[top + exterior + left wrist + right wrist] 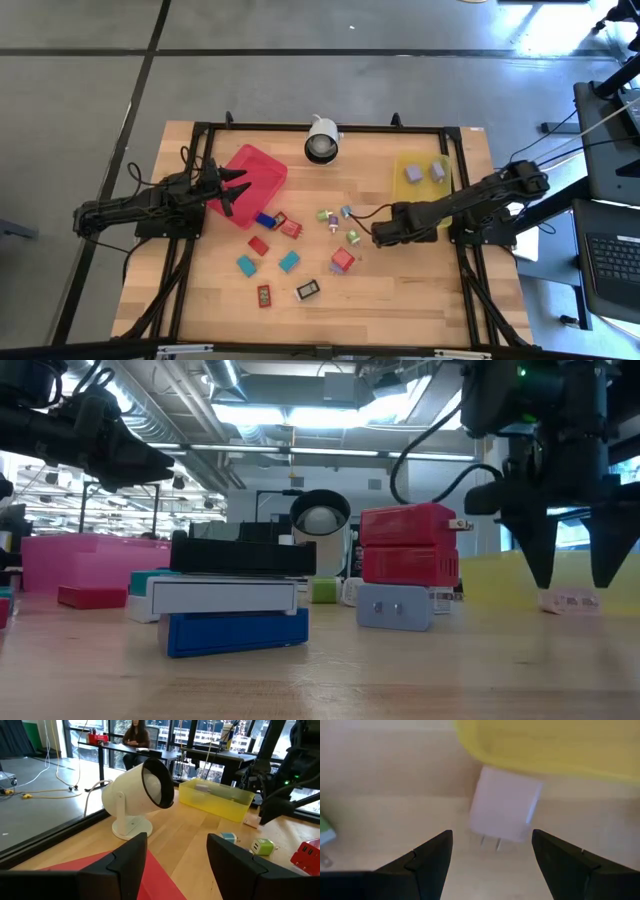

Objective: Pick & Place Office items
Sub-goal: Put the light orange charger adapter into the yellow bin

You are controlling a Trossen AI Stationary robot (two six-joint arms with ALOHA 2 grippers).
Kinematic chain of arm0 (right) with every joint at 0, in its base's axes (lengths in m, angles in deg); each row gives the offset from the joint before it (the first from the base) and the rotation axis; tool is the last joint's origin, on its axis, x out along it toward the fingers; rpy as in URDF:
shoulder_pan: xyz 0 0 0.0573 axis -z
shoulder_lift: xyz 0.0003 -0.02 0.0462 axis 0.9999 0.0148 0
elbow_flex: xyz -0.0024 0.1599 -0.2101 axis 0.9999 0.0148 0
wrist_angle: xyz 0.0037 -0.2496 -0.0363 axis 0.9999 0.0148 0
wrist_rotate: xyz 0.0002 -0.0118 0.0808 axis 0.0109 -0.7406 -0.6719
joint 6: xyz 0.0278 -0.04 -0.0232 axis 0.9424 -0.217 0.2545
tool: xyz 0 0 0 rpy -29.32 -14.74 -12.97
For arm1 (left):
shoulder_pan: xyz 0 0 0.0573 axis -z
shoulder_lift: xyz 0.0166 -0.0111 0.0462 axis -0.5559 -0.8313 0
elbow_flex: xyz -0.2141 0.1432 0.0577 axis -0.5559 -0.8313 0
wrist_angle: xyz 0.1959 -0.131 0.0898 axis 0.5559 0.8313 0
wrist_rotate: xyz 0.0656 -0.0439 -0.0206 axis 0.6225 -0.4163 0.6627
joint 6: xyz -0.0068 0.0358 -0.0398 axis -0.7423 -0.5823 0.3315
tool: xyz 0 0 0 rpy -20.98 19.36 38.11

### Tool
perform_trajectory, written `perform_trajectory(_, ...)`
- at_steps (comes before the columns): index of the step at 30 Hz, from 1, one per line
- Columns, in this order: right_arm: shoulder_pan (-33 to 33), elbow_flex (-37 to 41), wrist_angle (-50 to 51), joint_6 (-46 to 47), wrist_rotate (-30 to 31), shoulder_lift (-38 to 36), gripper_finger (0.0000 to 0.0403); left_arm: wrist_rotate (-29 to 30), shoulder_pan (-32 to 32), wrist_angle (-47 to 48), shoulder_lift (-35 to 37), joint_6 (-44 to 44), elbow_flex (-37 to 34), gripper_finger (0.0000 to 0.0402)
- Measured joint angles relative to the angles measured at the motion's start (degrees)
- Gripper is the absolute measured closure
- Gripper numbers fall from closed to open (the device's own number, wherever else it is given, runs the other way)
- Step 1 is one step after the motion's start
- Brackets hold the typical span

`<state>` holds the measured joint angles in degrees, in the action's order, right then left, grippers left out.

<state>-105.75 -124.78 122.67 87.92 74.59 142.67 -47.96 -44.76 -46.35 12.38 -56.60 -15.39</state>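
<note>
A pale plug (504,805) lies against the yellow tray (545,742); right gripper (492,851) hovers open, empty.

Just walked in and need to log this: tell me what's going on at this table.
The right gripper hangs open just above a pale plug block lying on the wood beside the yellow tray, which holds two lilac pieces. The left gripper waits open over the red tray. Other pieces lie scattered mid-table.
</note>
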Motion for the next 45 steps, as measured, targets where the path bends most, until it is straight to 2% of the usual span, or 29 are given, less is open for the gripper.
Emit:
perform_trajectory(6,0.0,0.0,0.5,0.0,1.2,2.5,0.0127,0.0,0.0,0.0,0.0,0.0,0.0,0.0197)
perform_trajectory(12,0.0,0.0,0.4,0.0,5.6,4.3,0.0127,0.0,0.0,0.0,0.0,0.0,0.0,0.0197)
perform_trajectory(19,0.0,0.0,0.3,-3.0,5.1,4.4,0.0131,0.0,0.0,0.0,0.0,0.0,0.0,0.0198)
perform_trajectory(23,0.0,0.0,0.3,-3.1,5.0,4.4,0.0153,0.0,0.0,0.0,0.0,0.0,0.0,0.0197)
perform_trajectory(29,0.0,0.0,0.4,-4.4,5.0,4.3,0.0208,0.0,0.0,0.0,0.0,0.0,0.0,0.0198)
perform_trajectory(32,0.0,0.0,0.4,-5.6,3.9,4.3,0.0214,0.0,0.0,0.0,0.0,0.0,0.0,0.0197)
perform_trajectory(38,0.0,-0.8,0.5,-10.1,-0.3,2.5,0.0203,0.0,0.0,0.0,0.0,0.0,0.0,0.0198)
perform_trajectory(45,1.3,-9.5,0.1,-22.4,6.8,-0.4,0.0209,0.0,0.0,0.0,0.0,0.0,0.0,0.0197)
